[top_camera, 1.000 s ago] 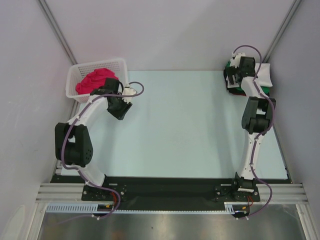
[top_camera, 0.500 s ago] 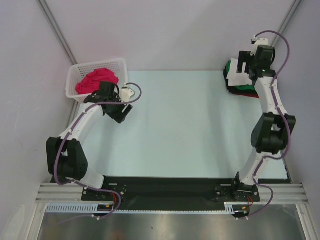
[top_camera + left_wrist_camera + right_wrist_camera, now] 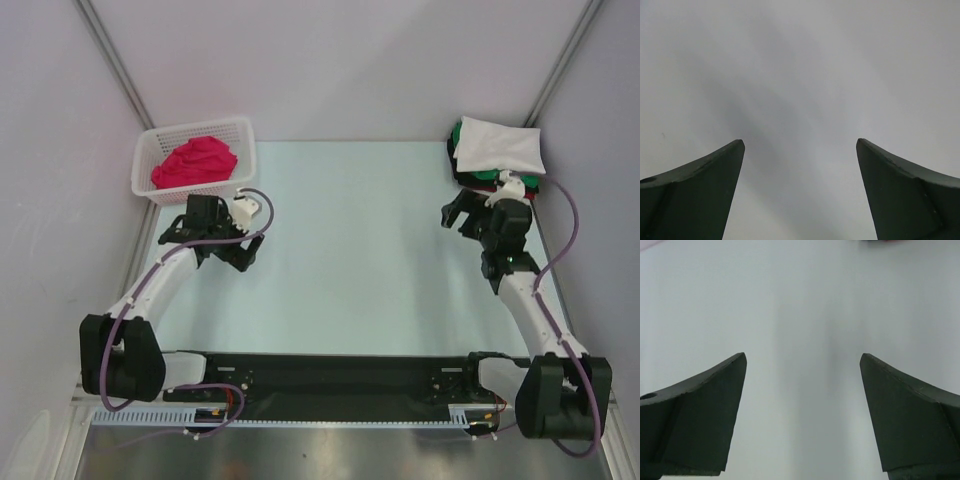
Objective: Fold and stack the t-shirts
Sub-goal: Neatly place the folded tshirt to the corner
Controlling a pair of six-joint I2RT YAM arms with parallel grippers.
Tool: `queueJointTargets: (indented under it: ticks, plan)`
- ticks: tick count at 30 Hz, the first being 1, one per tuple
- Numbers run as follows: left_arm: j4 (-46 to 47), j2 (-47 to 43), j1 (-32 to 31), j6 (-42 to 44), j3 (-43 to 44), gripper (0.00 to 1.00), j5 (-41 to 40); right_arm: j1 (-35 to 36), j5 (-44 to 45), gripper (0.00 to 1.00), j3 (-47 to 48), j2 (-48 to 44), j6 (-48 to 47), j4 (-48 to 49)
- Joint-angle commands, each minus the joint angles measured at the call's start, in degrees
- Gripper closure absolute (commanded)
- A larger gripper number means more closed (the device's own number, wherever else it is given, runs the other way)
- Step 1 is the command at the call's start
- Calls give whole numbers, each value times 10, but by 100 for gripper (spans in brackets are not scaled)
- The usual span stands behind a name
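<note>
Two sets of fingers: left fingers and right fingers both spread wide, gripping nothing, above the counter.
Stack: folded white t-shirt tops the green t-shirt in the far right corner, just beyond the right fingers; apparently placed there as the finished pile.
Waiting: magenta-red t-shirt bunched in the lattice basket, far left, near the left fingers; probably the next pick.

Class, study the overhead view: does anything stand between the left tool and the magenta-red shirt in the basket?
Only the basket's near wall, which lies between the open left tool and the magenta-red shirt inside. The basket is open on top, so nothing visible blocks a reach from above.
</note>
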Motion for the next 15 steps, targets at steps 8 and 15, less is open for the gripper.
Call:
queueJointTargets:
  ticks: [8,15]
  plan:
    - [80,-36,10,-75,-18,0,-13,30,-7,0,-181,-167,85,47]
    - [83,-36,11,-71,-29,0,-12,30,22,0,-241,-224,90,45]
